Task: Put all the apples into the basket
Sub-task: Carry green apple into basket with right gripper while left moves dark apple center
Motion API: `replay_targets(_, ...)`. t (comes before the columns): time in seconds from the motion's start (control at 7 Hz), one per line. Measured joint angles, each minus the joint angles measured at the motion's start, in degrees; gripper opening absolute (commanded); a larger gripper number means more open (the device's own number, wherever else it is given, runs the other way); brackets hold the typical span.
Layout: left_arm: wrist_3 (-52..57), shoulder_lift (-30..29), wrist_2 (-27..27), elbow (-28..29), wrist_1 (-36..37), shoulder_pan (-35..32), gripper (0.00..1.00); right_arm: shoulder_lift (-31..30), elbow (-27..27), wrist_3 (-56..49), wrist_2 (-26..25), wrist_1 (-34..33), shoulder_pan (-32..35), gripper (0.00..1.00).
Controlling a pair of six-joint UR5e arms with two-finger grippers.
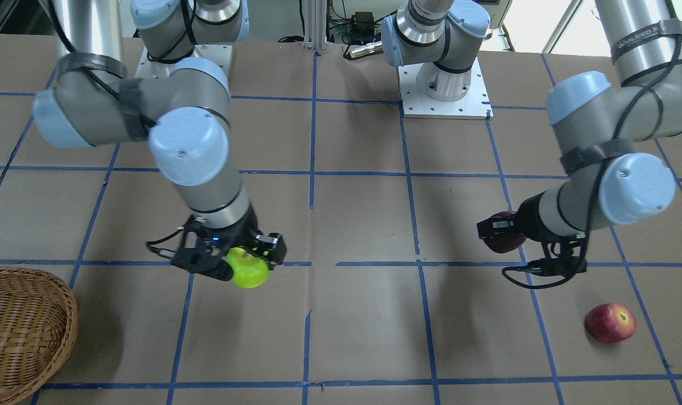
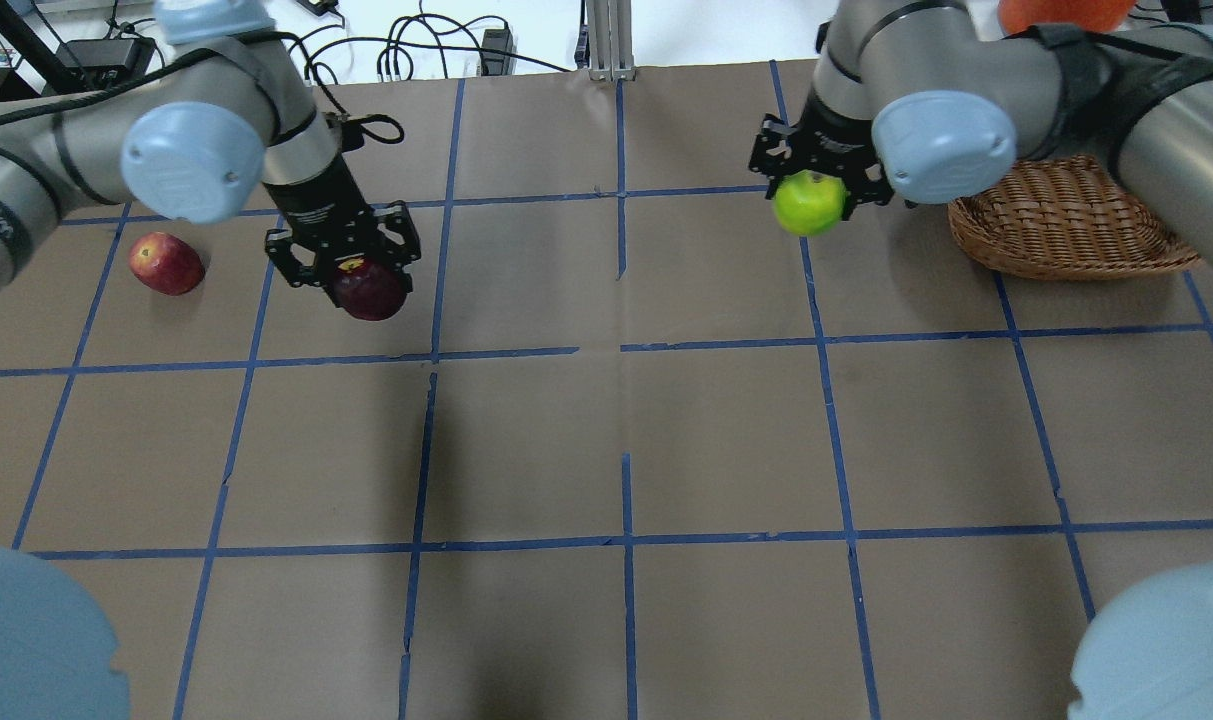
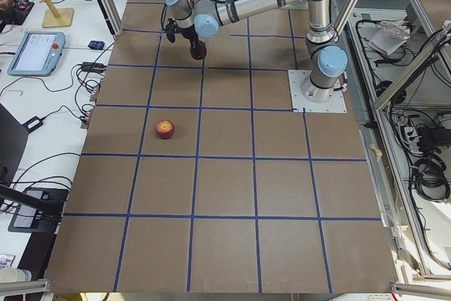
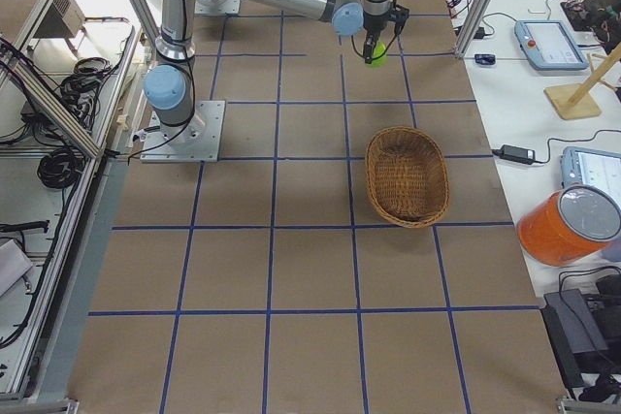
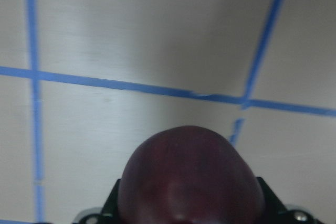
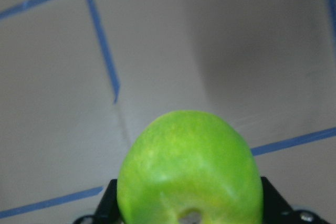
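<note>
My left gripper is shut on the dark maroon apple and holds it above the table; the apple fills the bottom of the left wrist view. My right gripper is shut on the lime green apple, held in the air to the left of the wicker basket; it shows large in the right wrist view. The red apple lies on the table left of my left gripper. In the front view the basket is at the lower left and the red apple at the lower right.
The brown table top carries a grid of blue tape lines. An orange container stands off the table beside the basket. Tablets and cables lie on the side benches in the two side views.
</note>
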Motion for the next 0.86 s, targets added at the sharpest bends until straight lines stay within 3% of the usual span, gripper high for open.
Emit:
replay_targets(0.14, -7.3, -1.6, -0.1, -0.4, 6.9, -6.5, 0.01, -0.1, 0.0, -8.5, -1.4, 0.3, -6.2, 0.00)
replay_targets(0.29, -11.8, -3.6, -0.2, -1.1, 13.2, -11.5, 0.11, 0.8, -0.1, -17.9, -2.9, -0.1, -12.5, 0.00)
replay_targets(0.43, -15.0, -5.6, -0.2, -2.5, 17.4, -14.7, 0.77, 3.1, -0.6, -26.4, -4.3, -1.9, -18.1, 0.00)
replay_targets(0.57, -16.3, -7.1, -0.2, -4.5, 21.0, -16.8, 1.00, 6.3, -2.3, -32.8, -5.1, -4.3, -22.3, 0.00)
replay_targets(0.86, -17.5, -8.7, -2.1, -6.7, 26.4, -18.3, 1.00, 14.2, -9.5, -38.7, -5.7, -5.8, -26.2, 0.00)
